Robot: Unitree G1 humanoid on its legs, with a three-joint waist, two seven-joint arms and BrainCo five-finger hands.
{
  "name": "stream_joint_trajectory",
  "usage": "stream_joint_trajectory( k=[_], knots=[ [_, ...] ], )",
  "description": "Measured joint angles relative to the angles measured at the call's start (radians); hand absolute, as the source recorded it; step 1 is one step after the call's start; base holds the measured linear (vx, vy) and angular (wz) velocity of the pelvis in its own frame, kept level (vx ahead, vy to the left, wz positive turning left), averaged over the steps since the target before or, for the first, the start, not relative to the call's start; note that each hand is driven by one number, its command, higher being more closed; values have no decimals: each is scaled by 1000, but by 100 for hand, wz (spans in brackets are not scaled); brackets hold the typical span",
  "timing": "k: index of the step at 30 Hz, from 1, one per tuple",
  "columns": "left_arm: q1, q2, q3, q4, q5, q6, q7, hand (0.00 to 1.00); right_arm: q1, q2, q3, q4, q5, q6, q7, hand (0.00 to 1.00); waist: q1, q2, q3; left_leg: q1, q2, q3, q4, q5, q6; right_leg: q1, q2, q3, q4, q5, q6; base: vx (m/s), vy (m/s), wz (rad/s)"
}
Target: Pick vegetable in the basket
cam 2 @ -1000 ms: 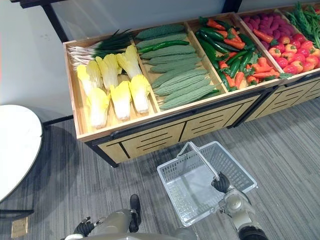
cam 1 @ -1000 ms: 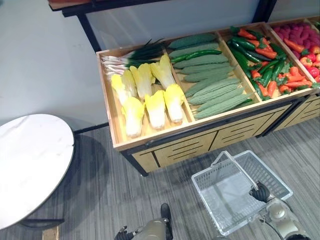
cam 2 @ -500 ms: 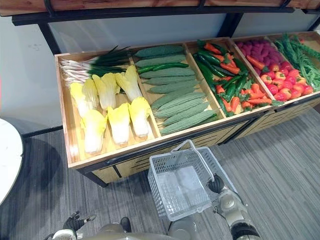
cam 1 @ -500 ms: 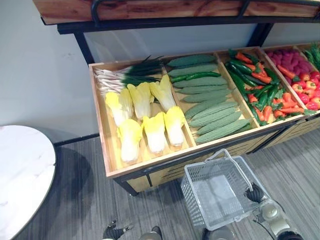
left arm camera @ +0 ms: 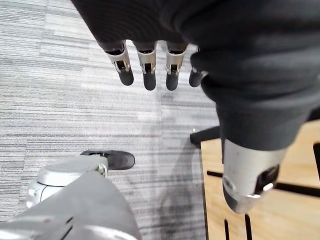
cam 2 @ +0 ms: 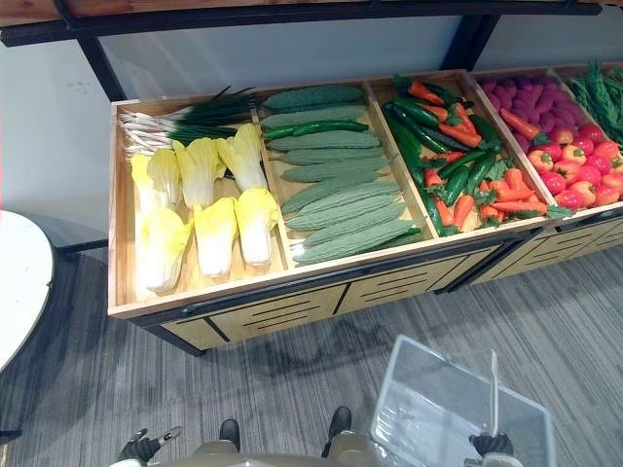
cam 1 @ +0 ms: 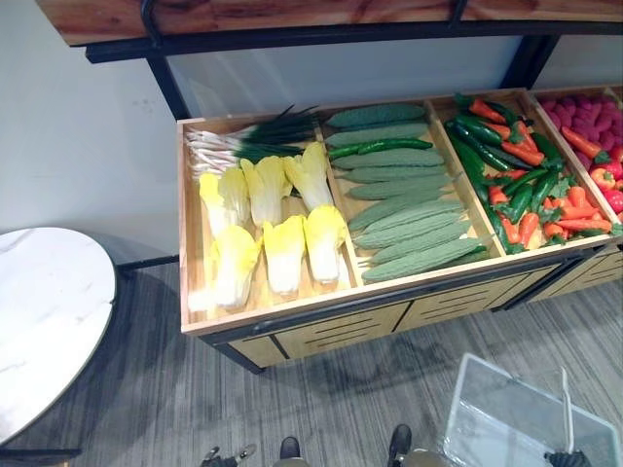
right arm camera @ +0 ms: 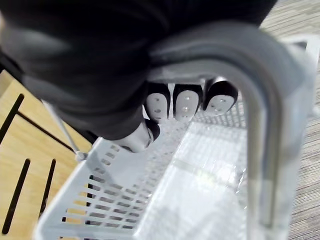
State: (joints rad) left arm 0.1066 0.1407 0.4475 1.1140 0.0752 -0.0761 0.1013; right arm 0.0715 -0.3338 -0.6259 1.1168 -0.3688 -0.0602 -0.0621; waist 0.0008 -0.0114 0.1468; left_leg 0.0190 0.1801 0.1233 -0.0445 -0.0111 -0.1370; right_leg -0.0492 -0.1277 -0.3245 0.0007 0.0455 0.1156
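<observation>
Near the right, low over the floor, the right hand (right arm camera: 185,102) has its fingers clamped round the handle (right arm camera: 260,125) of the empty grey basket (cam 2: 458,409), while the left hand (left arm camera: 145,67) hangs at the near left with fingers straight and apart, holding nothing. Every vegetable lies on the wooden bench (cam 2: 277,313), farther off than both hands and well apart from them. I'd judge the free left hand nearer the cabbages (cam 2: 216,233), whose long axes run near to far; the cucumbers (cam 2: 341,209) lie mostly left to right.
</observation>
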Motion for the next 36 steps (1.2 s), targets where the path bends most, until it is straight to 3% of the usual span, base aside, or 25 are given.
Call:
stream_joint_trajectory(
  k=[3, 5, 7, 11, 14, 19, 23, 26, 31, 36],
  knots=[
    [-18, -8, 110, -3, -54, 0, 30, 0, 26, 12, -37, 0, 17, 6, -2, 100, -2, 3, -11, 2, 0, 2, -11, 5, 3, 5, 2, -2, -16, 9, -2, 39, -5, 3],
    [-43, -12, 247, -56, -114, 0, 102, 0, 41, 54, -84, 0, 24, 6, -15, 100, -2, 4, -25, 5, 0, 3, -16, 6, 2, 8, 3, -3, -20, 9, -2, 63, 1, 2],
    [-49, -14, 298, -175, -147, -3, 181, 0, 45, 83, -97, 0, 25, 5, -24, 100, -4, 3, -34, 19, -1, 5, -22, 6, 2, 13, 3, -2, -22, 10, -4, 75, 4, 0],
    [-46, -50, 287, -569, -142, -47, 372, 0, 60, 108, -115, -3, 26, -6, -40, 100, 1, 1, -41, 37, -14, 7, -23, 6, 3, 40, -3, -1, -31, 13, -1, 28, 4, 1],
    [-40, -99, 214, -810, -106, -76, 444, 0, 68, 117, -114, -6, 26, -13, -43, 100, 1, 1, -47, 40, -18, 6, -23, 3, 7, 49, -7, -2, -33, 14, 0, -16, 7, 2],
    [-31, -166, 84, -932, -50, -76, 475, 0, 84, 118, -85, -35, 23, -15, -42, 100, -1, 10, -65, 58, -15, 26, -22, -4, 11, 62, -2, 8, -44, 15, 1, -17, -1, -7],
    [-32, -169, -9, -995, 26, -72, 483, 0, 80, 117, -25, -54, 15, -18, -43, 100, -9, 11, -66, 58, -9, 53, -21, -6, 8, 59, 10, 34, -72, 35, -6, -29, -10, -18],
    [-37, -167, -44, -1003, 46, -66, 482, 0, 80, 117, 31, -74, 8, -19, -42, 100, -27, 14, -68, 61, -9, 70, -20, -9, 7, 52, 13, 50, -75, 41, -6, -1, 2, -18],
    [-73, -164, -76, -1000, 58, -61, 482, 0, 85, 116, 105, -82, -26, -32, -41, 100, -29, 15, -68, 71, -9, 96, -20, -18, 8, 49, 18, 79, -89, 50, -7, 20, 9, -19],
    [-136, -106, -85, -894, 59, -38, 481, 0, 74, 100, 198, -94, -68, -38, -40, 100, -36, 11, -65, 71, -12, 122, -20, -27, 8, 32, 18, 105, -91, 53, -4, 16, 9, -13]
  ],
)
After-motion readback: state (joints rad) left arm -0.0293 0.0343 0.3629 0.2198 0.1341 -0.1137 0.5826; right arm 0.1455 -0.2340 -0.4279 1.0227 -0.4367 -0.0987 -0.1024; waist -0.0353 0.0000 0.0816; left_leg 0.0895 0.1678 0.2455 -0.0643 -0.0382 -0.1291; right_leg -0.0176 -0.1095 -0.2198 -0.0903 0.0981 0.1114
